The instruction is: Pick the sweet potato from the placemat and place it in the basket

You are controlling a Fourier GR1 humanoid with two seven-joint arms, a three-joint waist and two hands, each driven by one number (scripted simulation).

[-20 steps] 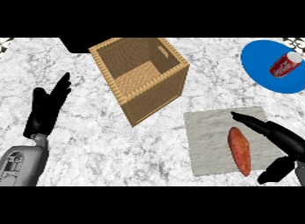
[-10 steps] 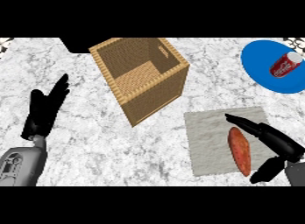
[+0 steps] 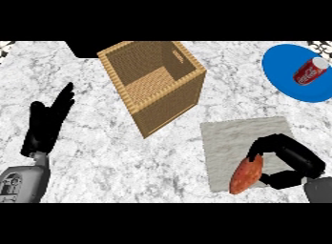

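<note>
Where the white, grey-veined marble counter (image 3: 127, 157) fills nearly the whole head view, patterned black-and-white tiling shows only at the two upper corners. Orange-red, elongated and tapered, the sweet potato (image 3: 245, 175) lies tilted with its lower end over the grey placemat's (image 3: 229, 138) front edge, and the right hand (image 3: 290, 159) has its fingers curled over the upper end while the thumb hooks in from the side nearest the robot, so the hand is grasping it. Half a second earlier those fingers were stretched straight along the potato, which lay flat on the mat with its near end at the front edge; since then the hand has closed, and the potato has shifted toward the robot and turned. Up and to the left of the right hand stands the woven wicker basket (image 3: 165, 102), well apart from it, and far ahead of the hand sits a blue plate (image 3: 285, 78) bearing a red soda can (image 3: 312, 71). At the view's left the left hand (image 3: 47, 125) rests open, fingers up, unchanged.
</note>
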